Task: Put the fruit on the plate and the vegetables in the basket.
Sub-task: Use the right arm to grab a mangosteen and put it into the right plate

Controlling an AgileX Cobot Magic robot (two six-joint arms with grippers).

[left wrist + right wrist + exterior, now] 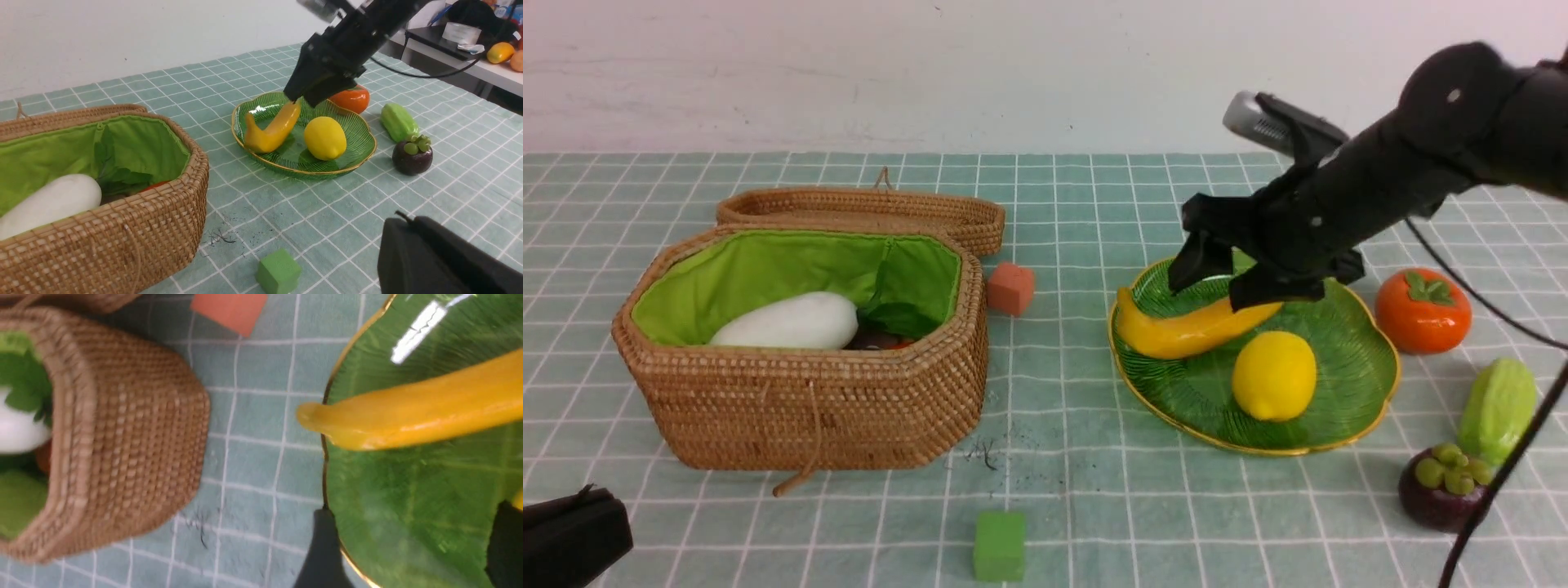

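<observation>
Overhead, the right arm (1380, 180) slants down from the upper right of the front view toward the middle, and the right gripper (1213, 290) hangs over the far side of the plate (1372, 384), open, with nothing between its spread fingers (322, 547). The banana (1184, 331) lies on the plate just under those fingers, its tip poking past the gold rim, and the lemon (1274, 376) sits beside it. The left gripper (572, 539) is a dark shape cut off at the lower left corner, closed. To the right of the plate the persimmon (1421, 310) is just beside the rim, while the gourd (1499, 408) and mangosteen (1441, 486) lie near the frame's right edge, with a black cable (1494, 482) crossing in front of them. At left, the basket (809, 408) stands with its lid (866, 212) folded back and the radish (788, 322) inside; something dark and something orange beside it are mostly hidden. Bare cloth (1054, 392) separates basket and plate, with an orange-red cube (1010, 287) behind and a green cube (999, 545) near the bottom edge.
</observation>
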